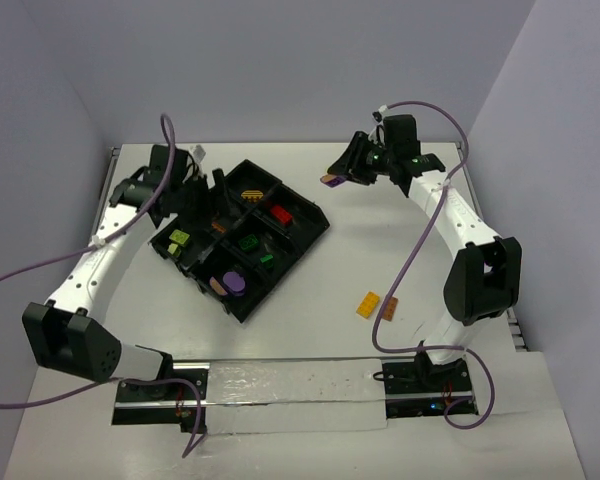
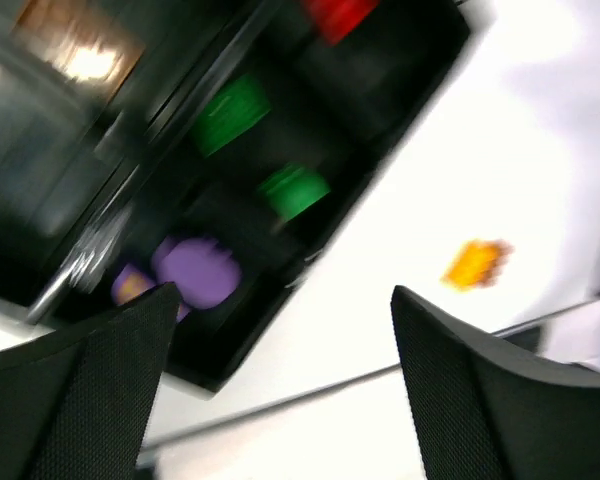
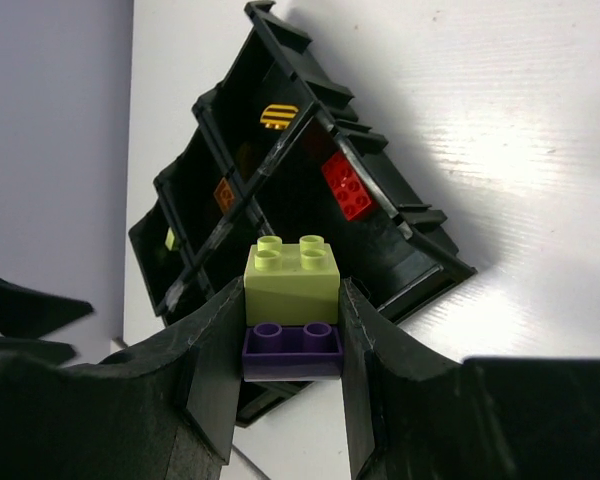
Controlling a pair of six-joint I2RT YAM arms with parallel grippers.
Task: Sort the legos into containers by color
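Since two colours are stuck together, the right gripper [image 3: 292, 290] is holding its jaws clamped on a lime brick [image 3: 292, 272] with a purple brick [image 3: 292, 345] snapped beneath it, apart from the black divided tray [image 3: 425, 262]; the pair is probably needing splitting before any compartment suits it. The left gripper [image 2: 283, 300] is hanging over the tray with its jaws standing wide apart and gripping nothing, perhaps readying to help. An orange-yellow brick and a brownish-orange one are lying unsorted on the worktop [image 1: 310, 330]. Blur is smearing the left wrist view, reducing the sorted pieces to coloured patches, and the top view is losing the left jaws among dark parts.
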